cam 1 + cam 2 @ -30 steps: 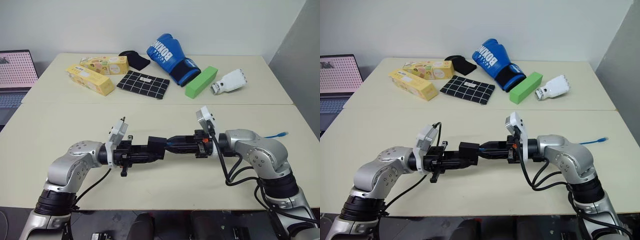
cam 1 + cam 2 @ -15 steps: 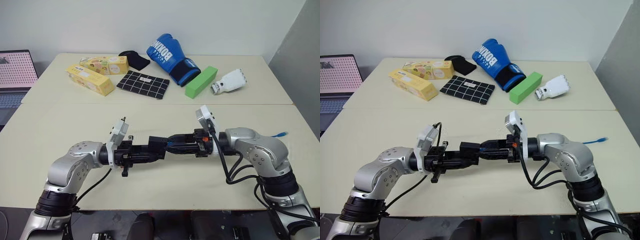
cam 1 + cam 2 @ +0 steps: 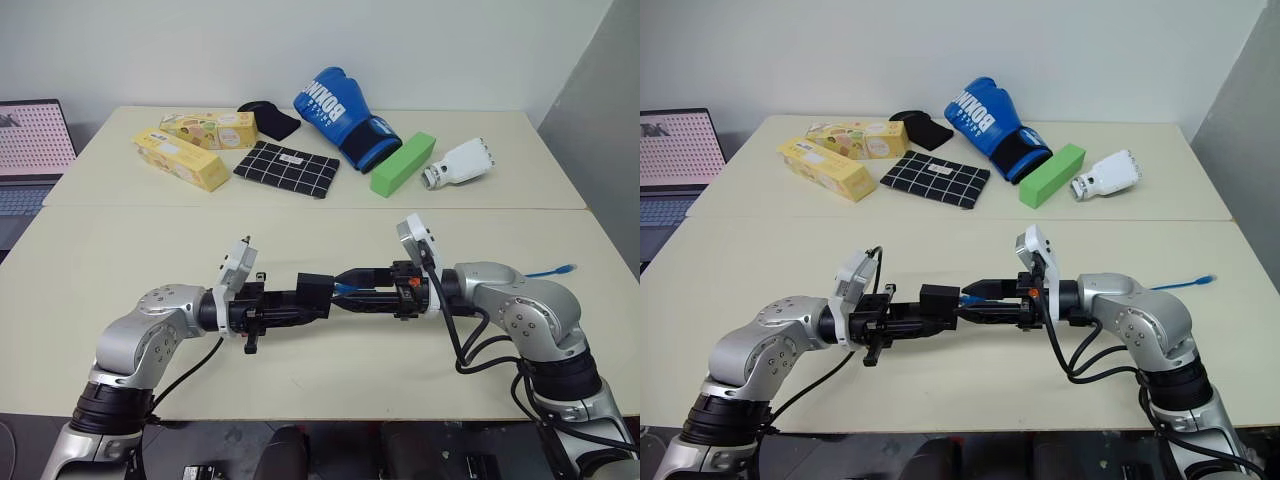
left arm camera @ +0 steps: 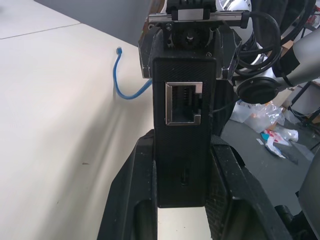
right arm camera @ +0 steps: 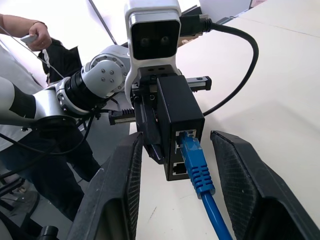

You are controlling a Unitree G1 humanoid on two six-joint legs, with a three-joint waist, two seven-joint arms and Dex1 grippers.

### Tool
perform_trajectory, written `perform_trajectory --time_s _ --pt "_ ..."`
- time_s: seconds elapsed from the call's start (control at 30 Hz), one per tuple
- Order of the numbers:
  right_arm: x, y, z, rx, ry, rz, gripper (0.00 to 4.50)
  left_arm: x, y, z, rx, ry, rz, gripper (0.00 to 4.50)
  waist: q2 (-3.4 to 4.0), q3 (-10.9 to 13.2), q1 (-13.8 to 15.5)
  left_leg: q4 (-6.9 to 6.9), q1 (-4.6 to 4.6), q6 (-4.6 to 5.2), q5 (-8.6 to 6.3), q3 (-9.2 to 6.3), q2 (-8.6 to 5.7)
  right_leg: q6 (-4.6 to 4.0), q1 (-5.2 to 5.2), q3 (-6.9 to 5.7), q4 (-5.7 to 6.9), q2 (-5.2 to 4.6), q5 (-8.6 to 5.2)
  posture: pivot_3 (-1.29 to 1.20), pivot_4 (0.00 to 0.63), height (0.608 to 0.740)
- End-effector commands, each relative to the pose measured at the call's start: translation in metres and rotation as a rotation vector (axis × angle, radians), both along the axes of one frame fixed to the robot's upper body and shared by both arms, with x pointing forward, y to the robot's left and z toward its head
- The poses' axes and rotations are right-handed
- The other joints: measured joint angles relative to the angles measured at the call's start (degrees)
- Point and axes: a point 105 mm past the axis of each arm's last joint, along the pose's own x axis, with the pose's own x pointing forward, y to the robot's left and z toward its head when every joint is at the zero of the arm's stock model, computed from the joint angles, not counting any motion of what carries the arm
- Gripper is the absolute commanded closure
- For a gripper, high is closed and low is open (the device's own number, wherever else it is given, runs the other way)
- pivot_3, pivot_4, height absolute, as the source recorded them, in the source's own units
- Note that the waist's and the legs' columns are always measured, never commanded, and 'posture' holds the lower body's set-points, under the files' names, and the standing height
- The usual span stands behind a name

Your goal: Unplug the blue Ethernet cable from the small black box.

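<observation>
Above the tabletop, the left tool clamps the small black box, while the right tool stands parted around the still-plugged blue Ethernet cable

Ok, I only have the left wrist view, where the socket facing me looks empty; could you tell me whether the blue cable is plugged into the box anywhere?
Observer: Yes. In the right wrist view, the blue Ethernet cable has its plug seated in the opposite face of the small black box.
Operator: Thank you. Has the right gripper got hold of the plug?
Observer: No. The right gripper has its jaws open, one on each side of the plug and clear of it.
Operator: Is that the only socket on that face?
Observer: No, a second socket sits next to the plugged one, and it is empty.
</observation>
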Motion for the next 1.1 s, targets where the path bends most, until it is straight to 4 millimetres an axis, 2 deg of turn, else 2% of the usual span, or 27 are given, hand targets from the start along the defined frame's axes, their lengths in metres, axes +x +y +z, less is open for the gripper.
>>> perform_trajectory --time_s 0.03,0.2,0.33,0.53,0.9,1.1 --pt "-0.003 0.000 0.008 0.028 -0.019 0.008 2.25 0.000 0.000 0.006 -0.021 -0.031 -0.008 3.70 0.00 0.00 0.00 0.00 0.00 0.00 0.00 0.00 0.00 0.00 0.00 0.00 0.00 0.00 0.00 0.00 0.150 0.740" --pt "-0.003 0.000 0.007 0.018 -0.022 0.011 2.25 0.000 -0.001 0.005 -0.023 -0.031 -0.008 3.70 0.00 0.00 0.00 0.00 0.00 0.00 0.00 -0.01 0.00 0.00 0.00 -0.01 0.00 0.00 0.00 0.00 0.150 0.740" --pt "-0.004 -0.001 0.003 -0.008 -0.036 0.016 2.99 0.001 -0.001 0.005 -0.028 -0.032 -0.004 3.70 0.00 0.00 0.00 0.00 0.00 0.00 0.00 -0.01 0.01 0.00 0.00 -0.01 -0.01 0.00 0.00 0.00 0.150 0.740" --pt "-0.004 -0.002 0.002 -0.020 -0.040 0.029 4.44 -0.001 -0.001 0.004 -0.026 -0.031 -0.012 3.70 0.00 0.00 0.00 -0.01 -0.01 0.00 0.00 0.00 0.00 0.00 0.00 -0.01 -0.02 0.00 0.00 0.00 0.150 0.740" --pt "-0.002 -0.006 0.002 -0.043 -0.034 0.058 4.46 -0.002 0.002 0.005 -0.023 -0.030 -0.021 3.70 0.00 0.00 0.00 -0.01 -0.01 0.00 0.00 0.00 0.00 0.00 0.00 -0.01 -0.03 0.00 0.00 0.00 0.150 0.740" --pt "0.006 -0.022 -0.003 -0.074 -0.005 0.018 4.47 0.002 0.017 -0.003 0.006 -0.030 0.077 3.70 -0.01 0.01 0.00 -0.01 -0.01 0.00 0.00 -0.01 0.00 0.00 0.01 -0.01 -0.05 0.00 0.00 0.00 0.150 0.740"
